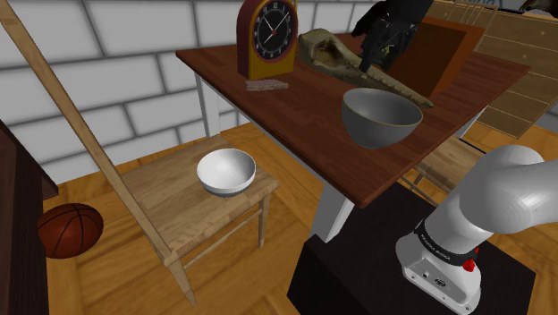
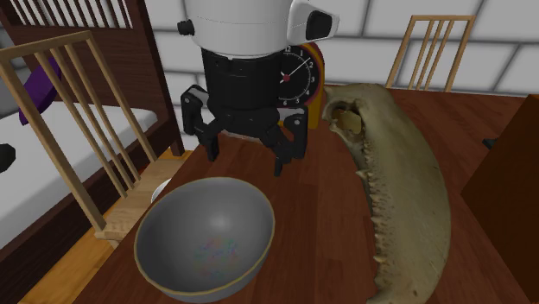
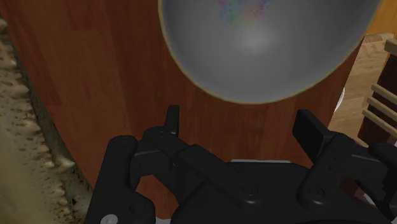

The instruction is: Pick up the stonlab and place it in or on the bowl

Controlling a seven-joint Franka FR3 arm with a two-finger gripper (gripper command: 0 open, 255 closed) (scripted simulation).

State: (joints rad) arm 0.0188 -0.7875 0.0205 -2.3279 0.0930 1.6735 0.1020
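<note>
White brick walls [image 1: 116, 54] and a plank floor surround a dark reddish wooden table [image 1: 295, 116]. Over this table the black gripper [image 2: 246, 154] points down, its two fingers spread wide with nothing between them but bare tabletop. In the wrist view the fingers [image 3: 308, 130] stand well apart, touching neither object. Just beside the gripper lies a long tan animal skull with a toothed jaw, flat on the table and untouched. On the gripper's other side, near the table's edge, a grey bowl [image 2: 203, 246] sits upright with nothing in it. Behind the gripper in the second exterior view stands a red and yellow clock [image 1: 268, 36]. A brown board [image 1: 438, 54] leans past the skull. Beyond the table, a wooden chair [image 1: 161, 183] carries a white bowl [image 1: 226, 170], and a basketball [image 1: 70, 229] rests on the floor.
</note>
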